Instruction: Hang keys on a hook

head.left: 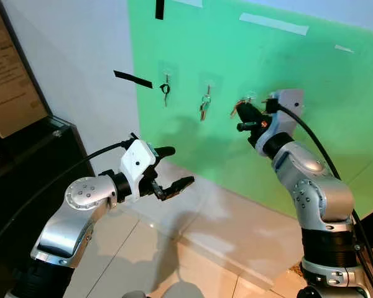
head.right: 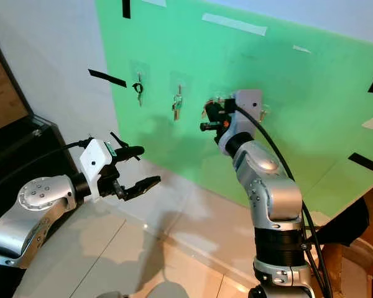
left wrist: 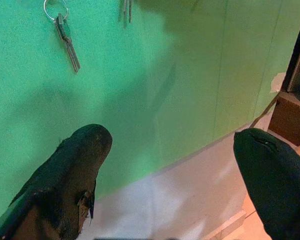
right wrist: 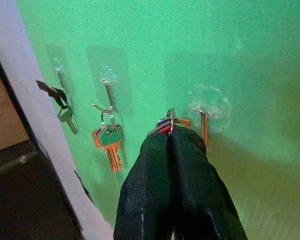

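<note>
My right gripper (head.left: 242, 117) is raised against the green wall panel (head.left: 311, 118) and is shut on a bunch of keys (right wrist: 167, 123) by its ring. The ring sits just beside an empty clear stick-on hook (right wrist: 204, 121), touching or nearly touching it; I cannot tell which. Two more clear hooks to the left each carry keys: a middle set (head.left: 205, 105) with an orange key (right wrist: 109, 142), and a dark set (head.left: 165, 89) furthest left. My left gripper (head.left: 174, 167) is held out low before the wall, open and with nothing between its fingers (left wrist: 85, 150).
Black tape strips (head.left: 132, 79) mark the wall. A cardboard box (head.left: 9, 81) rests on a black cabinet (head.left: 31, 155) at the left. Pale floor tiles (head.left: 193, 248) lie below, and wooden furniture (left wrist: 292, 107) stands at the far right.
</note>
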Robot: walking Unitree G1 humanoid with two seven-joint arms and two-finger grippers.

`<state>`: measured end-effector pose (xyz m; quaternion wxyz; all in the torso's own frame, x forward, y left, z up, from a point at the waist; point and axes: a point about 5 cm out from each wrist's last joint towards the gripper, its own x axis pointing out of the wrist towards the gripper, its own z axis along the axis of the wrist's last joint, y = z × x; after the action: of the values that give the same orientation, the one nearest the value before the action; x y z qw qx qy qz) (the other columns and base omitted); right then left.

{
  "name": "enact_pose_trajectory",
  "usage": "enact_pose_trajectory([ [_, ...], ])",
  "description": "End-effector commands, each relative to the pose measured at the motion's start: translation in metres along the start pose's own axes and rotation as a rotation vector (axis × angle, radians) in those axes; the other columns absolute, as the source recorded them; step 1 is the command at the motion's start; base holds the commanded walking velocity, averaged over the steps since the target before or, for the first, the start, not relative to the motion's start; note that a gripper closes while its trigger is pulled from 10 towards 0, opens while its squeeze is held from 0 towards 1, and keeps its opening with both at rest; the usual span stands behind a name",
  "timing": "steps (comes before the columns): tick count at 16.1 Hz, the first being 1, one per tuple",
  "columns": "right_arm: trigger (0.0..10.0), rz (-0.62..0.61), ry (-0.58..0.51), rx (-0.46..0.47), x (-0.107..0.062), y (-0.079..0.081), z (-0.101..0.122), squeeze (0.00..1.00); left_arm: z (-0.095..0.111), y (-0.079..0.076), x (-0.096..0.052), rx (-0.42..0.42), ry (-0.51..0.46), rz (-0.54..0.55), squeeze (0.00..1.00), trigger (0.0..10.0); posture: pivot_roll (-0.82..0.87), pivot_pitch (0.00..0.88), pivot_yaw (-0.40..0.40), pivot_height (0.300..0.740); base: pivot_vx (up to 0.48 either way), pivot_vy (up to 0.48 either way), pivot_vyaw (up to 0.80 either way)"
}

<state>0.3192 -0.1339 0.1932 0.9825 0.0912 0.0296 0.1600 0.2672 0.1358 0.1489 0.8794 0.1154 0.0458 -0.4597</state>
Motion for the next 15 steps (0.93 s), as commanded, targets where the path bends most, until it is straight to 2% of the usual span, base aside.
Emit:
enact_pose_trajectory([
  [1, 10.0, -0.047, 0.022, 0.041, 0.001, -0.008, -0.002, 0.0, 0.007, 0.0, 0.0, 0.016, -0.021, -0.017, 0.0, 10.0, 0.04, 0.0, -0.073, 0.74, 0.0, 0.0, 0.0],
  [4, 10.0, -0.109, 0.038, 0.089, 0.001, -0.017, -0.006, 0.0, 0.007, -0.001, 0.0, 0.015, -0.02, -0.017, 0.0, 10.0, 0.04, 0.0, -0.073, 0.74, 0.0, 0.0, 0.0],
  [5, 10.0, -0.128, 0.044, 0.132, 0.0, -0.02, -0.008, 0.0, 0.007, 0.0, 0.0, 0.015, -0.02, -0.018, 0.0, 10.0, 0.04, 0.0, -0.071, 0.74, 0.0, 0.0, 0.0],
  [9, 10.0, -0.121, 0.064, 0.186, -0.005, -0.022, -0.013, 0.0, 0.008, 0.001, 0.001, 0.018, -0.02, -0.023, 0.0, 10.0, 0.04, 0.0, -0.066, 0.74, 0.0, 0.0, 0.0],
  [11, 10.0, -0.085, 0.017, 0.165, -0.006, -0.018, -0.007, 0.0, 0.009, 0.001, 0.002, 0.02, -0.021, -0.023, 0.0, 10.0, 0.04, 0.0, -0.065, 0.74, 0.0, 0.0, 0.0],
  [15, 10.0, -0.025, -0.076, 0.18, -0.009, -0.013, 0.008, 0.0, 0.009, 0.002, 0.002, 0.022, -0.022, -0.024, 0.0, 10.0, 0.04, 0.0, -0.062, 0.74, 0.0, 0.0, 0.0],
])
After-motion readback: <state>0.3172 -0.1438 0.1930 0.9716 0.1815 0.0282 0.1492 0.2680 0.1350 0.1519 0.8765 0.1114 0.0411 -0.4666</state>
